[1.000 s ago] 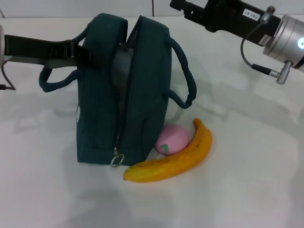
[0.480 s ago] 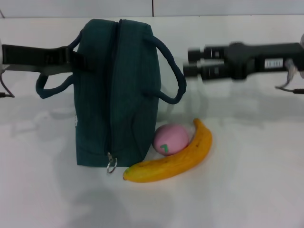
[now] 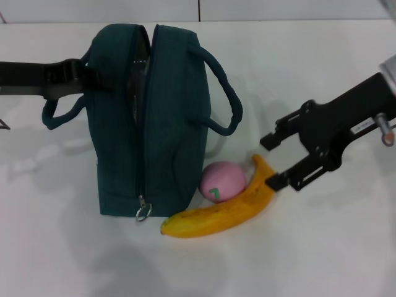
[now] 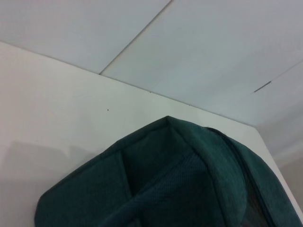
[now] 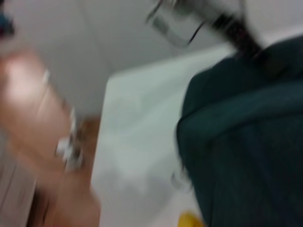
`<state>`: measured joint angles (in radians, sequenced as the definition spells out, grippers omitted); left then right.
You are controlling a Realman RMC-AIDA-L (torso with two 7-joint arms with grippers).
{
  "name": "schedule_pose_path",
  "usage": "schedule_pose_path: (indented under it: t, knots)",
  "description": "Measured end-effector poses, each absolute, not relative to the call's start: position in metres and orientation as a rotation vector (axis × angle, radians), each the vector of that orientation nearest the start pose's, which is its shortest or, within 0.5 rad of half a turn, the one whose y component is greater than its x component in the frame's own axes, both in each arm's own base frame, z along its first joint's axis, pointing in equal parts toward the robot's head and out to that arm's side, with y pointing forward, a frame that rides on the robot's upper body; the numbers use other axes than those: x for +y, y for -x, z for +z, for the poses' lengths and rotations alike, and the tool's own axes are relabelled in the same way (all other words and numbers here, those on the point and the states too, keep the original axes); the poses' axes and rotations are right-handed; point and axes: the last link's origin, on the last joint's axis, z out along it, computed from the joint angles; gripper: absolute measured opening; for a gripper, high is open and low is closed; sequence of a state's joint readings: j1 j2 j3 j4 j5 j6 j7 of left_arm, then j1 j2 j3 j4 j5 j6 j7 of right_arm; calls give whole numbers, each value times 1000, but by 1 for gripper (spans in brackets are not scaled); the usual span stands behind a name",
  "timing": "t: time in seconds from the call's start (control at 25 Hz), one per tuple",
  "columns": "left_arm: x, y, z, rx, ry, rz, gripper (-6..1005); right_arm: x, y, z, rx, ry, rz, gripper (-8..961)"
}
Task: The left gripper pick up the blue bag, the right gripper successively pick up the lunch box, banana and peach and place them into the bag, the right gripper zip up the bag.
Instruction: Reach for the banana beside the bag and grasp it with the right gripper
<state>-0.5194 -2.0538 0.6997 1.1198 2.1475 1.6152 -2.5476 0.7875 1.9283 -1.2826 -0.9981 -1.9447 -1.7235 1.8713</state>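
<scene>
The dark teal-blue bag [image 3: 151,124] stands upright on the white table, its top zip parted, with the zip pull ring [image 3: 143,213] at its front base. My left gripper [image 3: 83,73] reaches in from the left and is shut on the bag's left side. The bag also shows in the left wrist view [image 4: 180,184] and the right wrist view [image 5: 246,132]. The yellow banana [image 3: 229,207] and pink peach [image 3: 223,181] lie just right of the bag. My right gripper [image 3: 271,162] is open, its lower finger by the banana's upper tip. The lunch box is not in view.
The white table [image 3: 322,247] extends to the front and right. A wall seam shows behind the table. The right wrist view is blurred and shows a brown surface [image 5: 28,118] beside the table edge.
My right gripper has swung down from above the bag's right side to the banana's tip. The bag has shifted slightly left and its opening has narrowed.
</scene>
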Motion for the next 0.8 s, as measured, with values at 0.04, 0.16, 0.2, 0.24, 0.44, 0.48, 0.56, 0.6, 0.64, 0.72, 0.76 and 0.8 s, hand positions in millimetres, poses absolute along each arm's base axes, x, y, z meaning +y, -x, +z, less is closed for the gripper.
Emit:
schedule_pose_path:
  t: [0.04, 0.16, 0.2, 0.24, 0.44, 0.48, 0.56, 0.6, 0.64, 0.72, 0.76, 0.8]
  knots:
    - [354, 241, 80, -1670, 2275, -591, 36, 357, -123, 13, 194, 3279, 3, 793]
    - [354, 242, 80, -1673, 2273, -591, 36, 356, -111, 5, 78, 3272, -159, 791]
    - [353, 242, 79, -1674, 2272, -591, 36, 355, -104, 0, 12, 3260, -237, 790]
    - [353, 242, 79, -1674, 2271, -593, 36, 355, -100, -4, -30, 3253, -301, 790]
    - [355, 241, 80, -1663, 2256, -630, 36, 351, -79, -29, -209, 3229, -549, 787]
    - [355, 242, 80, -1659, 2259, -635, 36, 350, -78, -32, -227, 3228, -562, 786]
    - [353, 242, 79, -1645, 2267, -652, 36, 347, -75, -41, -286, 3221, -595, 785]
    - [352, 243, 79, -1642, 2269, -659, 36, 346, -74, -44, -311, 3216, -611, 785]
    - [351, 244, 78, -1647, 2269, -666, 36, 345, -72, -46, -327, 3214, -619, 784]
    - [350, 247, 76, -1662, 2264, -672, 36, 341, -68, -56, -392, 3199, -673, 783]
    - [350, 247, 76, -1668, 2263, -674, 36, 339, -67, -61, -427, 3188, -701, 783]
    - [349, 248, 75, -1674, 2262, -675, 36, 339, -66, -63, -438, 3184, -706, 783]
